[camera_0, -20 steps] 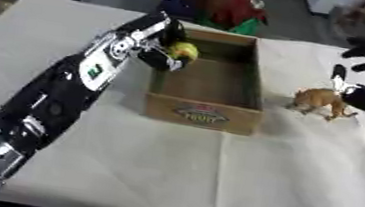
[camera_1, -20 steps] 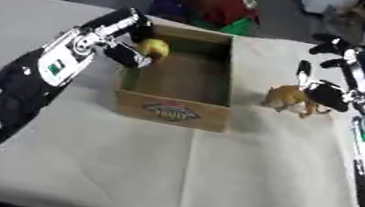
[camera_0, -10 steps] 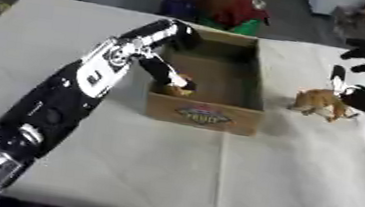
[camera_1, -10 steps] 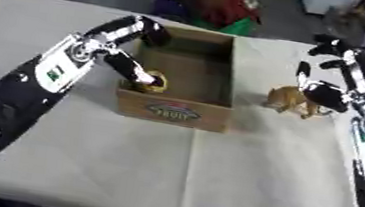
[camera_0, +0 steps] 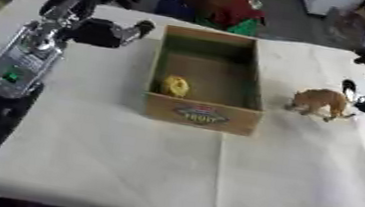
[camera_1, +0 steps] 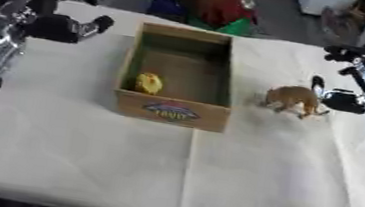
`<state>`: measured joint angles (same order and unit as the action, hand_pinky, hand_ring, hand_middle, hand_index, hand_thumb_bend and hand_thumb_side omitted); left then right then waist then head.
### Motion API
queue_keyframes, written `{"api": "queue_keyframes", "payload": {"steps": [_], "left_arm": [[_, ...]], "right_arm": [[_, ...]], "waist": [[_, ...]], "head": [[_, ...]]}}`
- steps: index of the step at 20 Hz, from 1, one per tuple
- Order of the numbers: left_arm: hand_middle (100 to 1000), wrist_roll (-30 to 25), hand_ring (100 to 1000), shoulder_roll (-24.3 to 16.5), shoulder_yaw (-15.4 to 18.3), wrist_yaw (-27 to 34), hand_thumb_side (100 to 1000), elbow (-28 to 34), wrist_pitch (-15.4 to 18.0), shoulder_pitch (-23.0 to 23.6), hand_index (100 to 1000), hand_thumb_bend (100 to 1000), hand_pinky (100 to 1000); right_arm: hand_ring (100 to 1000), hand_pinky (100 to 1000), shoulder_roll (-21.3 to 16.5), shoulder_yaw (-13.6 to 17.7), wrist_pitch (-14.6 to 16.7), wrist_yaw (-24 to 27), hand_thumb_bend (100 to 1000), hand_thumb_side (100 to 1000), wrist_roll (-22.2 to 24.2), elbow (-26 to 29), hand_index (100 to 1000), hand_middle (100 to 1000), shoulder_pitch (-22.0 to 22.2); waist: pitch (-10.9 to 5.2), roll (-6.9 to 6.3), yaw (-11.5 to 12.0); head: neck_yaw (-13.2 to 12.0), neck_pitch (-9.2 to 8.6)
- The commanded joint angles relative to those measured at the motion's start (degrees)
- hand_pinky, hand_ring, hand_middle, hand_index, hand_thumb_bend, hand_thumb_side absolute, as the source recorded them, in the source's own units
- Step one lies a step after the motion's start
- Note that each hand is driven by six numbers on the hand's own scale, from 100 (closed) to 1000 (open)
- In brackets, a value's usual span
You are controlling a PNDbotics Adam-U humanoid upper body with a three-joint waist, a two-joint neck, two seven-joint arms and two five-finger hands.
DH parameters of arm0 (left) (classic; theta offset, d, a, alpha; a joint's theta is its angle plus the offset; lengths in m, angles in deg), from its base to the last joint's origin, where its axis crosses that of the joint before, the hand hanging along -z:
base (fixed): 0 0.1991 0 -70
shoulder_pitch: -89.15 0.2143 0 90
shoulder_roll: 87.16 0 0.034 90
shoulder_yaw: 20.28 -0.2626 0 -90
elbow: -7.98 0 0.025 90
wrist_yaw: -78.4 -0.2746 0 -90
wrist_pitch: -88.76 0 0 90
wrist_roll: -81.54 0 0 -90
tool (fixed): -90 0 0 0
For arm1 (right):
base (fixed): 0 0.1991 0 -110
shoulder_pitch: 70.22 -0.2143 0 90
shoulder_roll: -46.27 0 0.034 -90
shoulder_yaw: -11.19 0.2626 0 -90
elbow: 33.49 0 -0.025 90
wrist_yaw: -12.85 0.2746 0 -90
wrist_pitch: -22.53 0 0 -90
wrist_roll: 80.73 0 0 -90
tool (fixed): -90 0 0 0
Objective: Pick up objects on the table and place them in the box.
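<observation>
A cardboard box stands open in the middle of the table. A small yellow object lies inside it near the front left corner. My left hand hovers left of the box, outside its left wall, fingers relaxed and holding nothing. An orange toy animal stands on the cloth right of the box. My right hand sits just right of the animal, fingers spread beside its rear, not closed on it.
A cream cloth covers the table, with wide free space in front of the box. Red and green items and dark clutter lie beyond the far edge. My left arm runs along the left side.
My left hand has let the yellow object go inside the box and pulled out to the left. The right hand has moved a little right and down, and the toy animal has stayed put.
</observation>
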<state>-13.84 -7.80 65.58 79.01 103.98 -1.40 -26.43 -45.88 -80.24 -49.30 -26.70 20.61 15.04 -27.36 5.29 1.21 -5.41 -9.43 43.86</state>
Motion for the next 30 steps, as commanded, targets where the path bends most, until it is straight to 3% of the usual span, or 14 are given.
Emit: {"api": "queue_keyframes", "payload": {"steps": [1,5,9,18,25,28,30], "left_arm": [[596,1.64,691,-2.44,2.5,1.45,100,3.53,-1.23,1.64,749,471,699],[595,2.26,690,-2.45,3.65,1.9,100,4.38,-2.01,3.9,748,464,697],[593,2.12,688,-2.29,4.02,2.17,100,4.66,-2.18,4.5,748,461,695],[591,1.75,686,-1.74,3.95,2.2,100,5.44,-2.07,4.81,747,453,694],[591,1.8,686,-1.64,4.04,2.17,100,5.79,-2.18,5.12,747,442,693],[591,1.74,686,-1.6,4.04,2.07,100,5.75,-2.28,5.3,747,437,693],[590,1.7,686,-1.58,4.04,2.03,100,5.74,-2.31,5.41,747,435,692]], "right_arm": [[942,806,-2.55,-0.06,1.98,-2.68,254,100,2.37,-2.24,936,836,-1.5],[947,809,-2.33,-0.52,4.48,-4.09,255,101,6.81,-2.96,937,841,-1.26],[938,799,-0.99,-0.43,4.96,-4.58,237,100,7.88,-3.2,931,825,-1.42],[918,783,3.78,0.75,2.51,-8.99,236,100,1.96,-6.12,922,797,-3.33],[885,770,5.2,1.26,1.66,-15.06,277,172,-1.54,-8.95,898,787,-3.91],[849,742,5.28,1.64,1.02,-17.08,277,199,-2.39,-10.12,871,747,-3.89],[786,682,5.27,1.97,0.46,-17.88,260,208,-3.18,-10.6,815,661,-3.88]], "waist": [[-0.87,-0.03,0.16],[-0.91,-0.07,0.29],[-0.96,-0.2,0.32],[-0.93,-0.98,0.94],[-0.8,-0.97,1.37],[-0.8,-0.83,1.53],[-0.81,-0.77,1.65]], "head": [[0.41,0.26],[0.52,0.26],[0.59,0.26],[0.92,0.26],[1.13,0.26],[1.21,0.26],[1.21,0.26]]}}
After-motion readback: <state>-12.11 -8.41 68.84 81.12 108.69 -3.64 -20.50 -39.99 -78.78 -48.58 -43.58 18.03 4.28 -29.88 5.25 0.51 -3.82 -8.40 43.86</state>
